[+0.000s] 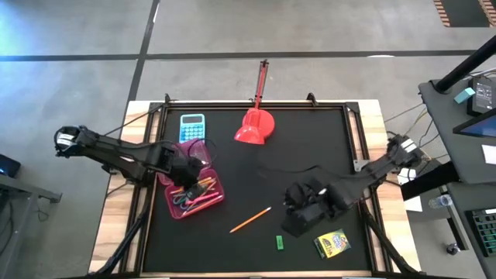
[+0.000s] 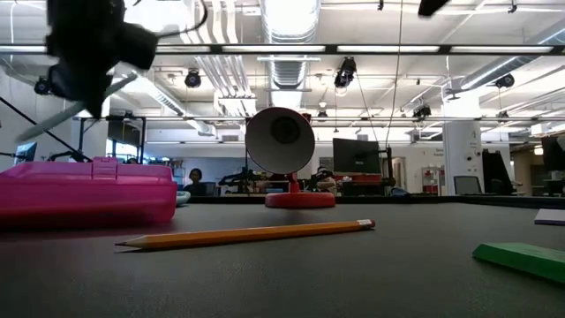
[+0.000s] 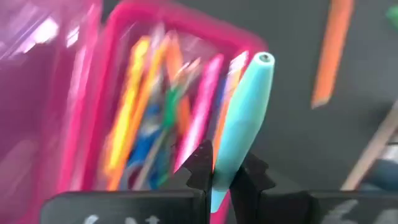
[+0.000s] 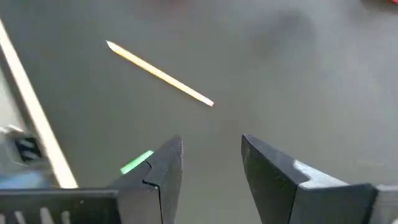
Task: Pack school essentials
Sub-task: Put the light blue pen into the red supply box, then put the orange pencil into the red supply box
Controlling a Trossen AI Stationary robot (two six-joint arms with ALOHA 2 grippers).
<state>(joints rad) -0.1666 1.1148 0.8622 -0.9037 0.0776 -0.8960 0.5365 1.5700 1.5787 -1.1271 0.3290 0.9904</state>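
Over the pink case (image 1: 195, 194), the left tool (image 3: 222, 180) was clamped on a light-blue pen (image 3: 241, 118), above the pens already inside. Right of the case, an orange pencil (image 1: 249, 220), a green eraser (image 1: 278, 242) and a crayon box (image 1: 332, 243) lay on the bench (image 1: 310, 147). Beyond them, the right tool (image 4: 211, 168) hung open and empty.

One pencil (image 1: 250, 220), one eraser (image 1: 279, 242), one crayon box (image 1: 332, 243), one calculator (image 1: 192, 127).

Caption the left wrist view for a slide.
Left gripper holds a light-blue pen above the open pink pencil case.
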